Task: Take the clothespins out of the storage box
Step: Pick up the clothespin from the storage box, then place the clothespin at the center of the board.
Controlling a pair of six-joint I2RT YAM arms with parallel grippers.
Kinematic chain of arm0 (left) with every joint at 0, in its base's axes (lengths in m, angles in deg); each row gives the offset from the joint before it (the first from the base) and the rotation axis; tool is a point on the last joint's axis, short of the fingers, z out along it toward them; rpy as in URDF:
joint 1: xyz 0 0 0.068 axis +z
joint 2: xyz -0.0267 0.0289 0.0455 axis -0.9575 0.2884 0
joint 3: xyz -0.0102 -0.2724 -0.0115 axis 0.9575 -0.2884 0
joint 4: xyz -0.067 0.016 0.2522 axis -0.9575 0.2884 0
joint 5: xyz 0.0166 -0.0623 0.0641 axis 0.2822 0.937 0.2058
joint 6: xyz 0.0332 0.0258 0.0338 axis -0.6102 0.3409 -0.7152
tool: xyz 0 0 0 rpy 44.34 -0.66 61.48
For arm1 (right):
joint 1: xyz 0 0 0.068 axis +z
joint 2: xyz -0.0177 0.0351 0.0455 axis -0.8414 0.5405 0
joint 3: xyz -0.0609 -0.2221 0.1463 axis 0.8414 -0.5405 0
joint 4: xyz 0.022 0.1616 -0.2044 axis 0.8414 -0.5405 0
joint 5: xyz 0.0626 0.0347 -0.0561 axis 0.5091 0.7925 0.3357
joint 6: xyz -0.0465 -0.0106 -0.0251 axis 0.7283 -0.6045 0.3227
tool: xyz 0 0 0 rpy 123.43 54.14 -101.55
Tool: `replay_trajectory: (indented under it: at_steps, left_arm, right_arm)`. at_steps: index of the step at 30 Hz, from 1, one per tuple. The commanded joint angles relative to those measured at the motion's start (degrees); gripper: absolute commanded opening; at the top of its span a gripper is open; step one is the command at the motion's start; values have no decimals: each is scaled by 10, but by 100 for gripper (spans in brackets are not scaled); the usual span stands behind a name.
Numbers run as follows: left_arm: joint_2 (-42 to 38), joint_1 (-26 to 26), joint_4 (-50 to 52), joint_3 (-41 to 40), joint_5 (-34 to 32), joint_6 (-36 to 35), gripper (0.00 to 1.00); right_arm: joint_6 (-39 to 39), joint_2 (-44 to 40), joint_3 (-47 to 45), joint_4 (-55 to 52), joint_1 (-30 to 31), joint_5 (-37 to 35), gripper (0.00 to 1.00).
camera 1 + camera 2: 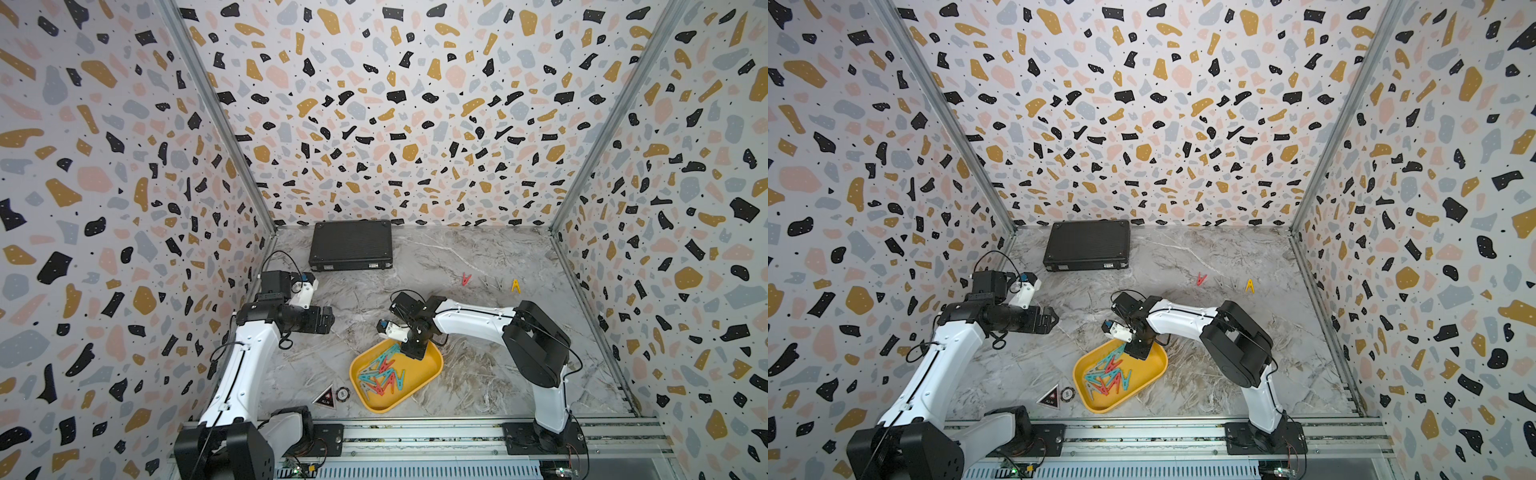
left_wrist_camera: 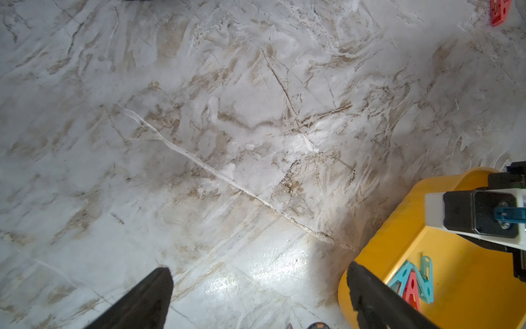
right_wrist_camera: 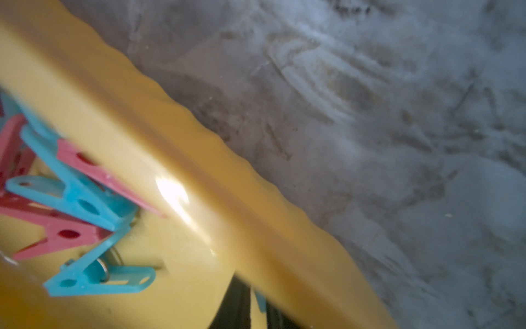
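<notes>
- While the right gripper (image 1: 412, 350) is dipping into the 1 o'clock corner of the storage box (image 1: 432, 368), the clothespins (image 1: 380, 376) are lying tangled in a heap toward the box's 8 o'clock end. The box itself is sitting at about 6 o'clock on the table.
- In the right wrist view its jaws are standing narrow with a sliver of a teal clothespin (image 3: 260, 302) between them. It looks to be pinching that one, though blur is hiding the contact.
- The left gripper (image 2: 256, 299) is hanging wide open and empty over bare table at the box's 10 o'clock.
- A red clothespin (image 1: 466, 279) and a yellow clothespin (image 1: 515, 286) are lying out toward 1 o'clock, well apart from the box.
- Each peg is likely handling light, stiff and slick — thin plastic legs on a steel spring. That is calling for a pinch across the flat sides near the spring, not at the splayed tips.
- Since the pegs are interlocking, a lift is risking dragging neighbours along.
</notes>
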Motion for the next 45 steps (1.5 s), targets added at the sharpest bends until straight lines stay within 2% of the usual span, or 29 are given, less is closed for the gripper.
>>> replay_trajectory:
  at_steps: [1, 4, 5, 11, 19, 22, 26, 32, 36, 39, 45]
  left_arm:
    - [-1, 2, -5, 0, 5, -7, 100]
    - [-2, 2, -5, 1, 4, -7, 100]
    - [-2, 2, -4, 1, 4, -7, 100]
    - [-1, 2, -5, 0, 3, -7, 100]
    - [1, 2, -5, 1, 3, -7, 100]
    - [0, 3, -6, 0, 1, -7, 100]
    - [0, 3, -6, 0, 1, -7, 100]
    - [2, 3, -6, 0, 1, -6, 100]
    - [1, 2, -6, 0, 0, -6, 100]
    - [1, 3, -6, -1, -1, -6, 100]
    - [4, 3, -6, 1, -3, -6, 100]
  right_arm:
    - [-5, -30, -7, -34, 9, 3, 12]
    - [-7, -51, -8, -41, 13, 6, 1]
    - [-10, -61, -9, -44, 14, 8, 0]
    - [-25, -108, -11, -76, 15, 15, 0]
    - [-78, -192, -41, -59, 14, -40, 0]
    - [-116, -238, -54, -42, 11, -86, 0]
    - [-174, -298, -67, -40, -23, -115, 0]
    - [-249, -352, -74, -87, -123, -177, 0]
    - [-272, -363, -88, -99, -233, -153, 0]
    - [-268, -344, -82, -112, -315, -139, 0]
    - [-259, -243, -28, -126, -476, -101, 0]
